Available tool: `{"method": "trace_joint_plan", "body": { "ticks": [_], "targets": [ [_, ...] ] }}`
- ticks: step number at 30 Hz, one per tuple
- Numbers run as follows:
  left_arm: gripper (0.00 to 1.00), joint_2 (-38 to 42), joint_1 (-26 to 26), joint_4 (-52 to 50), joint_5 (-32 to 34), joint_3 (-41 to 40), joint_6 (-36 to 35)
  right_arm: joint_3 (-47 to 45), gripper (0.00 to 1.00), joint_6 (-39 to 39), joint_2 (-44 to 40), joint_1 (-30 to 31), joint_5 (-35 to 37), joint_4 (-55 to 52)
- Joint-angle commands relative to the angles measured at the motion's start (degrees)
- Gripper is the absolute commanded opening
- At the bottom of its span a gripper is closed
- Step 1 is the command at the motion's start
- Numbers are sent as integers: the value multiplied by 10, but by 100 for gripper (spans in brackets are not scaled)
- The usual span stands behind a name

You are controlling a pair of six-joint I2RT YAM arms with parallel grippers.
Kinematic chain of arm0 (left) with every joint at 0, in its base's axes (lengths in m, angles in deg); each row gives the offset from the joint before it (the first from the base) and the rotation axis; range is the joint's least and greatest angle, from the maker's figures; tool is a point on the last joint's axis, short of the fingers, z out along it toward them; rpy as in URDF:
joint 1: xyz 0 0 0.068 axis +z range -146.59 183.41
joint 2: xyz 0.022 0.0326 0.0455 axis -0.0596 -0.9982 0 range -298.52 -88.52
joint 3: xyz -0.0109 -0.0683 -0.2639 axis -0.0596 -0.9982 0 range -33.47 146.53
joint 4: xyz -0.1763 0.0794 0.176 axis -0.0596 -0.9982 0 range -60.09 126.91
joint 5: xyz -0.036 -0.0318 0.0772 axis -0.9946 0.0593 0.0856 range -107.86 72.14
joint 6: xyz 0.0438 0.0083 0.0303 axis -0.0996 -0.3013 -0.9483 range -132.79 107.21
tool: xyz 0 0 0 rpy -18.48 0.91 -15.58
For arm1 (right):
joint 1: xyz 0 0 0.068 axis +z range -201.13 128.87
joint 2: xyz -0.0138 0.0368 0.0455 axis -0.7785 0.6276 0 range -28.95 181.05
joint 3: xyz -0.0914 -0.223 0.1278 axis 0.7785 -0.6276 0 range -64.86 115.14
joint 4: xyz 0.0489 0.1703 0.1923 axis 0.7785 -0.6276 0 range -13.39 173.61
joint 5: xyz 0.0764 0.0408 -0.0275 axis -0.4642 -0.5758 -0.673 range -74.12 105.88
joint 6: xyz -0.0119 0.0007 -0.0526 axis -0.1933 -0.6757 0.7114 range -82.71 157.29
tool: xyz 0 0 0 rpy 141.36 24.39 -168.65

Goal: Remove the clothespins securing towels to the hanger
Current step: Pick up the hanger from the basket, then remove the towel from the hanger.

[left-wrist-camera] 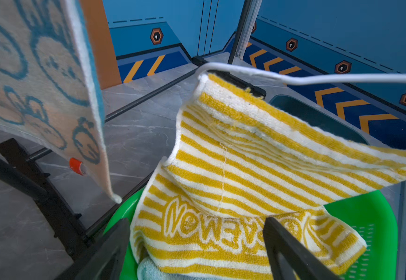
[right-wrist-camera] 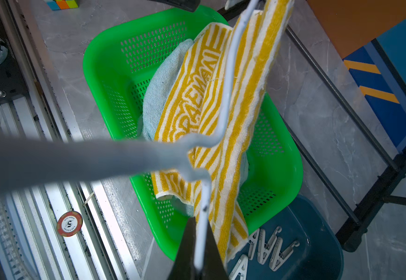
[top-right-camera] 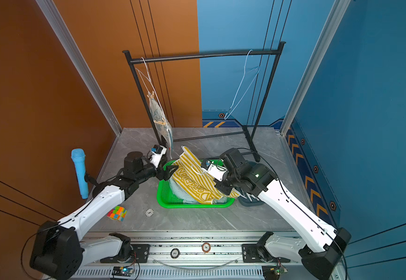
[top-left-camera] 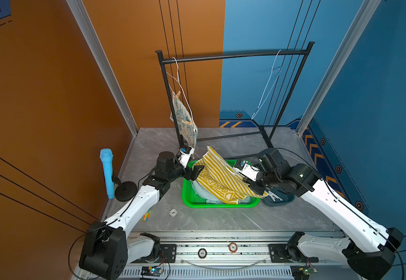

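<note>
A cream bunny-print towel [top-left-camera: 185, 121] hangs from a white hanger at the left end of the black rack [top-left-camera: 233, 55], pinned by two tan clothespins [top-left-camera: 177, 94] [top-left-camera: 187, 123]. My right gripper [right-wrist-camera: 200, 225] is shut on a second white wire hanger [right-wrist-camera: 226, 97], over which the yellow striped towel [top-left-camera: 221, 179] is draped above the green basket [top-left-camera: 221, 206]. A pale blue-green towel [right-wrist-camera: 163, 80] lies in the basket beneath it. My left gripper [left-wrist-camera: 196, 220] is open at the yellow towel's lettered edge, its fingers on either side and holding nothing.
A dark blue tray [top-left-camera: 279, 202] right of the basket holds several pale clothespins [right-wrist-camera: 272, 249]. An empty hanger [top-left-camera: 268, 89] hangs at the rack's right end. A blue microphone on a stand [top-left-camera: 106, 172], a colour cube [top-right-camera: 117, 213] and a small chip [top-left-camera: 173, 212] sit at the left front.
</note>
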Motion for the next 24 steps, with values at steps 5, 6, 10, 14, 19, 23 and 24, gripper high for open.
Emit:
{"method": "trace_joint_plan", "body": {
  "ticks": [5,6,10,14,19,23,24],
  "targets": [
    [83,-90,-6,-8,-1,72,32,15,0,-17,-10,-1,-8,-14],
    [83,-102,-7,-7,0,77,34,15,0,-17,-11,-2,-9,-14],
    [79,-139,-13,-7,11,97,39,12,0,-20,-14,-2,-10,-10],
    [67,-169,-20,-8,6,118,45,6,0,-23,-16,-1,-12,-3],
    [45,-195,-26,-8,11,134,49,2,0,-27,-18,-1,-14,4],
    [21,-198,-27,-8,11,134,50,0,0,-29,-19,-2,-5,4],
    [16,-193,-28,-8,11,134,49,0,0,-31,-19,-2,-1,4]
  ]
}}
